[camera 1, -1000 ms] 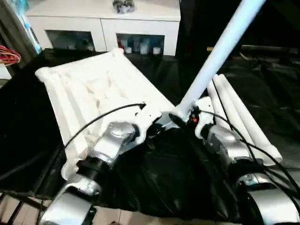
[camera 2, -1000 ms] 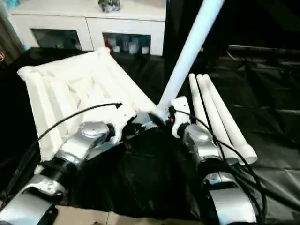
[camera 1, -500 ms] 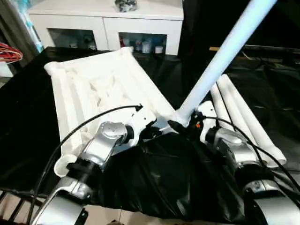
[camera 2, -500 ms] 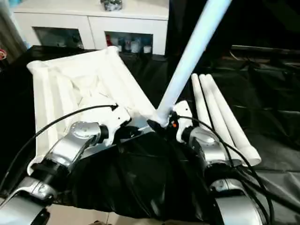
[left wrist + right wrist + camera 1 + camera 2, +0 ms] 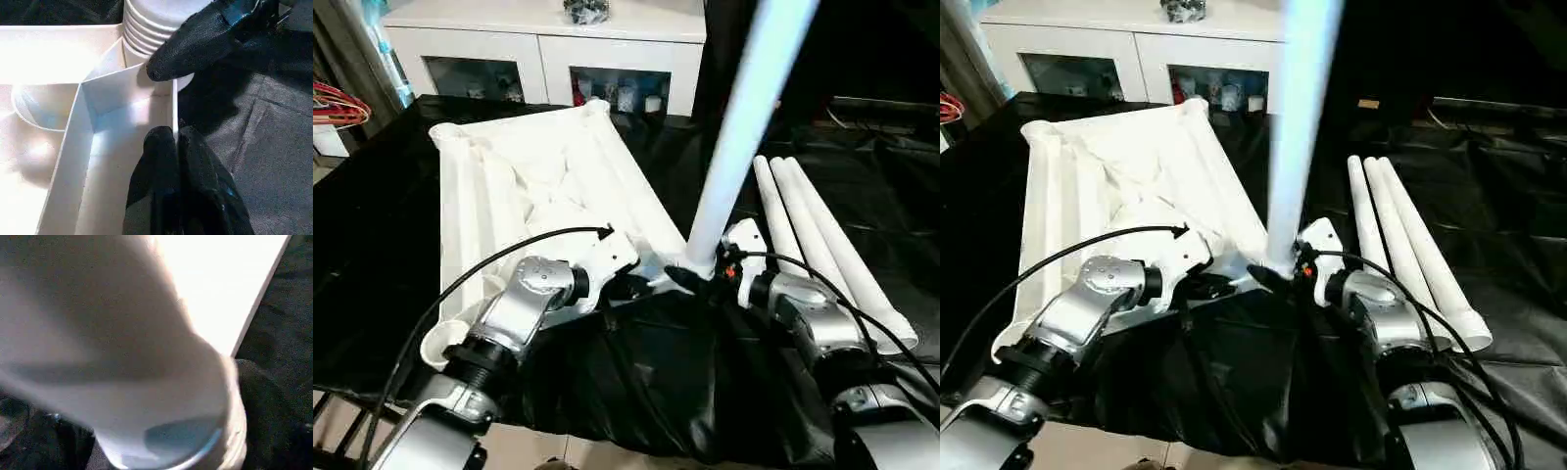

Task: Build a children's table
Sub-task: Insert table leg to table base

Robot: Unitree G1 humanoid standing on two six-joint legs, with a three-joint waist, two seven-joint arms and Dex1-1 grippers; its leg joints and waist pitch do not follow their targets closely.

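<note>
Your right claw (image 5: 703,279) is clamped on the long white tapered plastic leg (image 5: 739,137), standing near upright at the corner socket of the upturned white ribbed tabletop (image 5: 524,191) on the black-draped desk (image 5: 372,245). Left claw (image 5: 171,147), pinched together, steadies the rim. Next, you'd tip the leg down toward the front.

white glass-fronted cabinet (image 5: 548,44), black floor sheet (image 5: 372,225)

Silver forearms (image 5: 524,304), black looping cables (image 5: 499,257), white wrist housings, black claw fingers (image 5: 176,176)
</note>
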